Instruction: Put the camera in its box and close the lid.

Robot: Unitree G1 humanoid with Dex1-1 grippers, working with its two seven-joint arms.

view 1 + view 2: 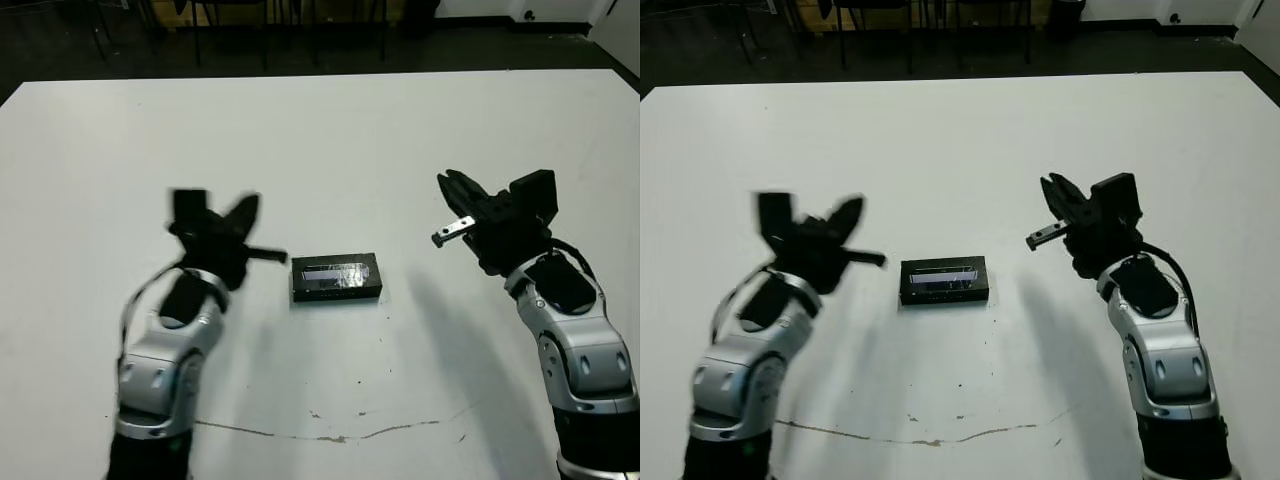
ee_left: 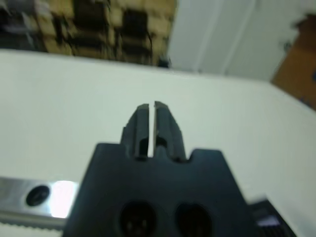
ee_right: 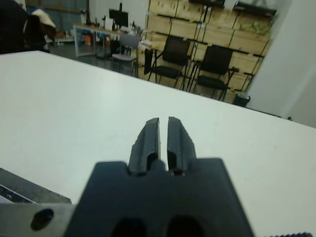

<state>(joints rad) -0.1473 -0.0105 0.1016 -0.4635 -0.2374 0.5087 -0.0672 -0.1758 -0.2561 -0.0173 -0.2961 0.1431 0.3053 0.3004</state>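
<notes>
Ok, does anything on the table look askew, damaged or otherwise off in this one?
Nothing much. The box sits flat between the two grippers with its lid on squarely, the pale strip up. The only blemish is a thin brownish crack or scratch running across the table near the front edge.

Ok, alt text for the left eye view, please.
A closed black box with its lid on lies mid-table, untouched. The left pincer hovers just beside it on the robot's left; the right pincer is raised farther off on the right. Both are empty.
</notes>
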